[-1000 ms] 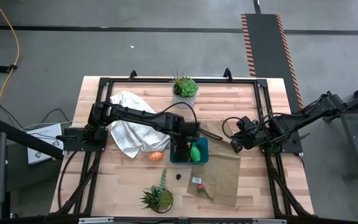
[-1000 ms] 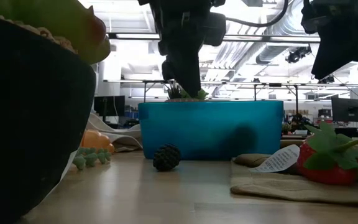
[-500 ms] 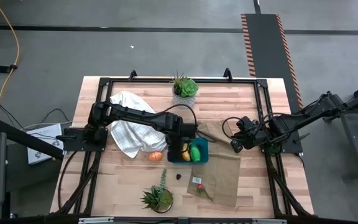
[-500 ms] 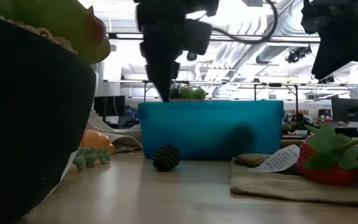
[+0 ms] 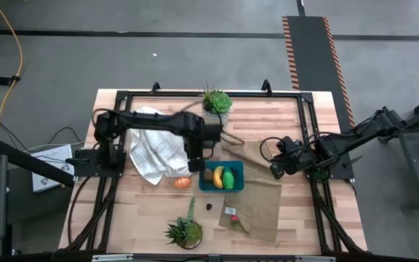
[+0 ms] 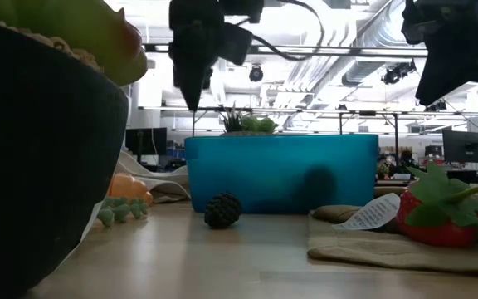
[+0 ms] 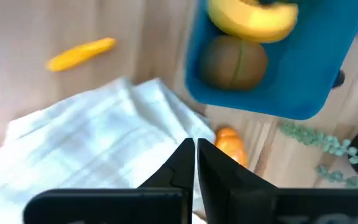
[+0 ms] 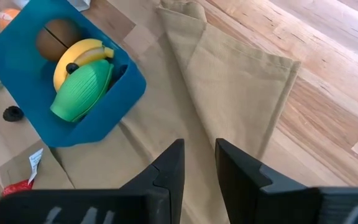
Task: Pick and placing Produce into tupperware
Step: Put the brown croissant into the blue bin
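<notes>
On the left of the tabletop [image 5: 137, 196] a white cloth [image 5: 151, 149] lies crumpled, and just beside its lower edge an orange piece [image 5: 183, 183] rests on the bare wood. The left gripper [image 5: 195, 166] hangs above the cloth's right edge, between the cloth and the tupperware [image 5: 237, 185], with its jaws pressed together and nothing between them. The step in hand is judged to be the move toward the next loose piece, most likely the orange one. It would be done well if the jaws were spread before descent, centred over the fruit, and kept off the cloth's fold so that no fabric is pinched with it.

In the tupperware three pieces are seen side by side: a brown round piece [image 8: 56, 38], a yellow banana [image 8: 79, 57] and a bright green piece [image 8: 82, 93]. Little free room is left, so any further piece should be released low and over a gap.

Below the container a small dark berry [image 5: 209, 206] lies on the wood, and a strawberry [image 5: 232, 216] on the tan cloth [image 5: 264, 207].

The right gripper [image 5: 275, 169] waits over the tabletop to the right, well apart from the container, its jaws slightly spread and empty.
</notes>
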`<state>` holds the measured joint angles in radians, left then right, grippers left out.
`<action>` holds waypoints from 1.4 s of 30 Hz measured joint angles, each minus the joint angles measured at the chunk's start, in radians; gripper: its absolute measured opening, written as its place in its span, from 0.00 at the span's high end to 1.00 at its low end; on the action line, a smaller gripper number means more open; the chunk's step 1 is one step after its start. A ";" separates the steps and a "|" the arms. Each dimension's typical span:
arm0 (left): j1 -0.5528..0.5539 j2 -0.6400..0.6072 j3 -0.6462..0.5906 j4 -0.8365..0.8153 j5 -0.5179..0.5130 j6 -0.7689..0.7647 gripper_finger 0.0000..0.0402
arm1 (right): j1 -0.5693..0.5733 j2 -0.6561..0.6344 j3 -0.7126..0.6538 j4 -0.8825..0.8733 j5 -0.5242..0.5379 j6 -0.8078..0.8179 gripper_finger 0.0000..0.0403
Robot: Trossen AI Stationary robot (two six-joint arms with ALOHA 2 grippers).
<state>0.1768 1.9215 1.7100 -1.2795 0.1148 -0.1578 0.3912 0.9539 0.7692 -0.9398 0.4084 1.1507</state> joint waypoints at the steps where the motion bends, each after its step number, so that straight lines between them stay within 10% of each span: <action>1: 0.016 -0.017 0.000 -0.008 -0.007 -0.004 0.97 | 0.000 0.000 0.000 0.002 0.000 0.000 0.80; 26: -0.031 -0.385 -0.019 -0.194 -0.088 -0.077 1.00 | 0.000 0.000 0.000 0.081 -0.006 -0.004 0.80; 42: -0.315 -0.754 -0.730 0.476 -0.119 -0.526 0.99 | 0.000 0.001 0.000 0.092 -0.005 -0.004 0.80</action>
<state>-0.1378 1.1671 0.9801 -0.8037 -0.0046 -0.6836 0.3912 0.9546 0.7692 -0.8478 0.4034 1.1469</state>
